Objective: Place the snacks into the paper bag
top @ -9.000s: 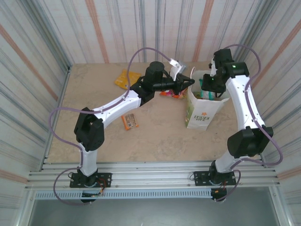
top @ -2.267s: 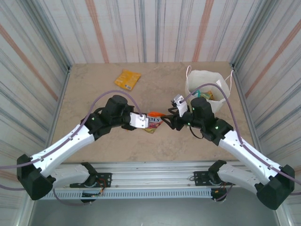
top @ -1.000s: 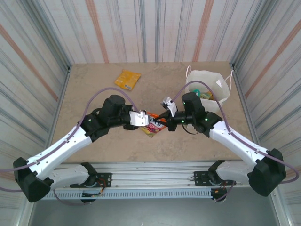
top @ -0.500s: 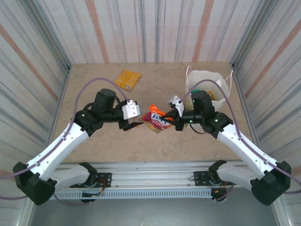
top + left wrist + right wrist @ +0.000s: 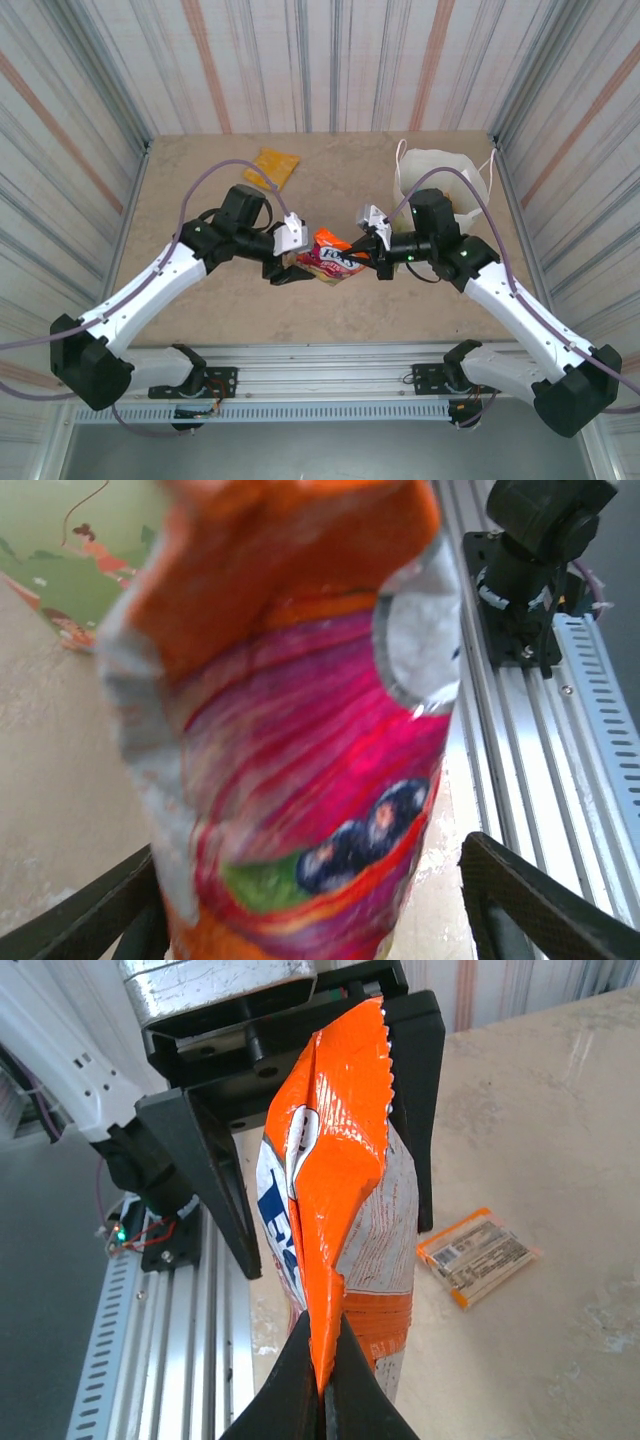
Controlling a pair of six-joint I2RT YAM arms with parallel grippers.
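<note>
Above table middle, between our arms: right gripper (image 5: 372, 258) pinched tight on edge of orange-red packet (image 5: 335, 263), which hangs free, ready for left gripper to take over. Left gripper (image 5: 286, 264) splayed, jaws flanking packet, gripping nothing; we judge handover.

Orange packet (image 5: 335, 1210) between right end effector (image 5: 322, 1355) fingertips, small bar (image 5: 475, 1255) behind.

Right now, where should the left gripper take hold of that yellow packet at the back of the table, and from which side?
Probably its near edge, from straight above. The yellow packet lies flat on the table, so only a thin edge can be pinched. The left gripper is open and free; the right gripper holds the Fox's packet.
</note>
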